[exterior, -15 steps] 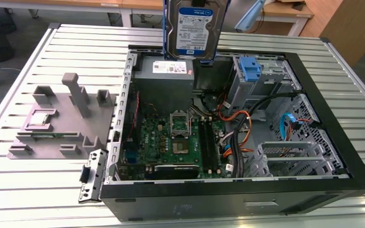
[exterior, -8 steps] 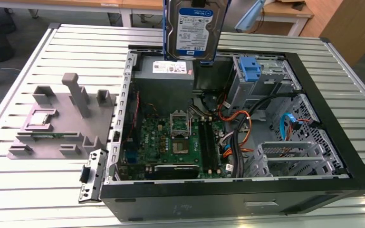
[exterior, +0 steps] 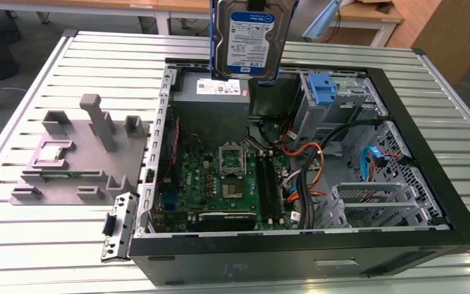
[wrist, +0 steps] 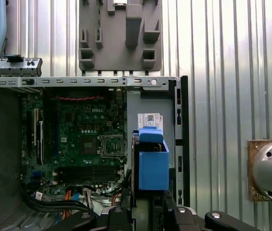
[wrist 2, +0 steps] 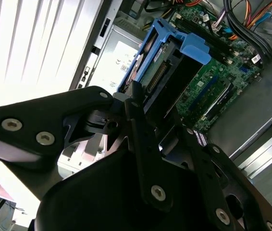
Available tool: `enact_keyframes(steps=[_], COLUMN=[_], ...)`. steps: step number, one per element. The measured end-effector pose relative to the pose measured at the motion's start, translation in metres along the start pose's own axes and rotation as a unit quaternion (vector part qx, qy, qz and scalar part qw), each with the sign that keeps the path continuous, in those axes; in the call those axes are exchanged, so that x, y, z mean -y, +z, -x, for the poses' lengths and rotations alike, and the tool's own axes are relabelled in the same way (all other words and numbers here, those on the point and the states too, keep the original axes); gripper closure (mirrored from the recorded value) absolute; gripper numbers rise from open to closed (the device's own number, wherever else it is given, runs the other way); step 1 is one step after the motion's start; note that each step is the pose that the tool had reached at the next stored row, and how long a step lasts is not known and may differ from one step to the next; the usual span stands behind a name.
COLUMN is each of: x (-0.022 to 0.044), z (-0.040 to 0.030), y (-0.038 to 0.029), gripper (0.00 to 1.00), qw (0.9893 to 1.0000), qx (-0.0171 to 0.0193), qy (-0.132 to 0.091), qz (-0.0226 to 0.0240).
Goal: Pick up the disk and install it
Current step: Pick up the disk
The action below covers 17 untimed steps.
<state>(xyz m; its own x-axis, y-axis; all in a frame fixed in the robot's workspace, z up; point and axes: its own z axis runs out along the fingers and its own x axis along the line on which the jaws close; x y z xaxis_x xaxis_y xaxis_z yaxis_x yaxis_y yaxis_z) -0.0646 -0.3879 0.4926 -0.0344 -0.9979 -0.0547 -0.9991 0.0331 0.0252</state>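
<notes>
- Your gripper (wrist 2: 154, 103) is clenched on the disk (exterior: 251, 38), its black fingers (wrist 2: 137, 103) pinching one end of the blue carrier.
- The disk hangs upright over the open computer case (exterior: 300, 254), above the grey power supply (exterior: 210, 101).
- Its white-and-blue label faces the exterior view; a white sticker (exterior: 218, 87) marks the power supply.
- The exterior view cuts off the disk's upper edge.

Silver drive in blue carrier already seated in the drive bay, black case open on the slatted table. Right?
Not seated: in the exterior view the silver hard drive in its bright blue plastic carrier hangs upright above the open black computer case; the second wrist view shows the claw gripping it. Rest is right.
</notes>
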Motion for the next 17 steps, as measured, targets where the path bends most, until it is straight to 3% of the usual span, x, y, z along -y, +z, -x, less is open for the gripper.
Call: enact_keyframes(steps=[17], x=[0.0007], z=[-0.0215], y=[-0.0009], gripper=[0.65], qw=[1.0000], qx=[0.0000], qy=[0.000], qz=[0.0000])
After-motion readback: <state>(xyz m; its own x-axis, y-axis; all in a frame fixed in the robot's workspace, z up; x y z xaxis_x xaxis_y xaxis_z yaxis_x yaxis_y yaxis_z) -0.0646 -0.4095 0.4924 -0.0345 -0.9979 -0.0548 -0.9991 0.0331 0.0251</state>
